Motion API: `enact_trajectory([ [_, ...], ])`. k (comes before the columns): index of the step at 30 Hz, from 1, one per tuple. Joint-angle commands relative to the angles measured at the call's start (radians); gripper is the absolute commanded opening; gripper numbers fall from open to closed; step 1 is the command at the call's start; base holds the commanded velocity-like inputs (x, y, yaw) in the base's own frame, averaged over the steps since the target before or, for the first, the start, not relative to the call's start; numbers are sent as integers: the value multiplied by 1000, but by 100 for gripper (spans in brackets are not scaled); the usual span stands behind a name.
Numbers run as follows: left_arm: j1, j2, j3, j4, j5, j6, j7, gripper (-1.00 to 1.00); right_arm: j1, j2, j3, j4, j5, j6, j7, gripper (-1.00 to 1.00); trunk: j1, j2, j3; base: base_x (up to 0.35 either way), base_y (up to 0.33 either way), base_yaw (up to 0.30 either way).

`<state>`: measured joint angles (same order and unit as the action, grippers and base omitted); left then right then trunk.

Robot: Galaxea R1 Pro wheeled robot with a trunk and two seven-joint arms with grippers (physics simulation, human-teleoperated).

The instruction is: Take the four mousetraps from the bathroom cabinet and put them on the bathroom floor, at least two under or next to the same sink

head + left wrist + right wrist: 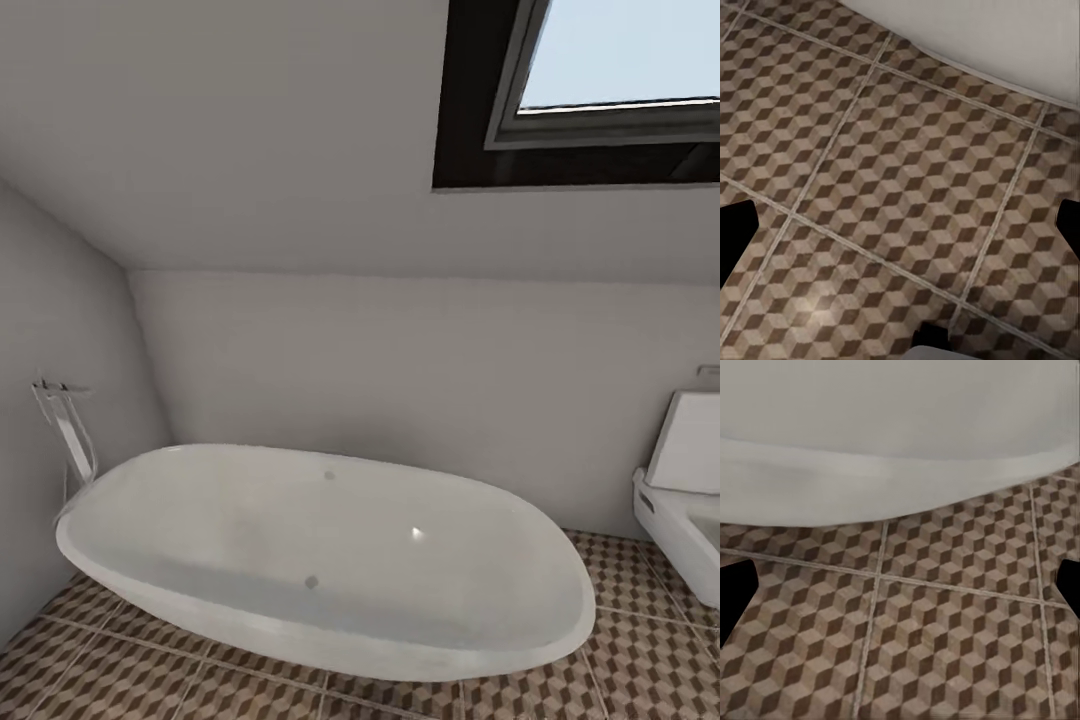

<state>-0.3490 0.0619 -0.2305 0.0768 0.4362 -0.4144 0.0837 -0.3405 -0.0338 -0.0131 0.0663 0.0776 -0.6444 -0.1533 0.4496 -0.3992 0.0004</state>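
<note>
The mousetraps, the orange-brown cabinet and the bathroom sink are out of view. The bathroom floor [120,670] with its brown-and-beige cube tiles runs under a rounded white tub [320,560]. In the left wrist view my left gripper [900,232] hangs open over bare floor tiles [892,172], with its dark fingertips [735,232] at the picture's edges. My right gripper [900,592] is also open above the tiles [945,637], close to the tub's white underside [892,450]. Nothing is between either pair of fingers.
A chrome floor-standing tub faucet [65,430] stands at the tub's left end by the wall. A white toilet [685,500] sits at the right edge. A sloped ceiling with a dark-framed skylight [600,90] is overhead. Open floor lies in front of the tub.
</note>
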Motion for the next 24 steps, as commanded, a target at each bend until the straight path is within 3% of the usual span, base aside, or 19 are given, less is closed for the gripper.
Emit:
enact_trajectory([
  [1,-1,0,-9,3,4,-5,2,100,-2,0,-1,4,8,-5,-6,100,0,-1,0,0,0,-264],
  [24,-1,-1,-9,3,4,-3,2,100,-2,0,-1,4,8,-5,-6,100,0,-1,0,0,0,-264],
])
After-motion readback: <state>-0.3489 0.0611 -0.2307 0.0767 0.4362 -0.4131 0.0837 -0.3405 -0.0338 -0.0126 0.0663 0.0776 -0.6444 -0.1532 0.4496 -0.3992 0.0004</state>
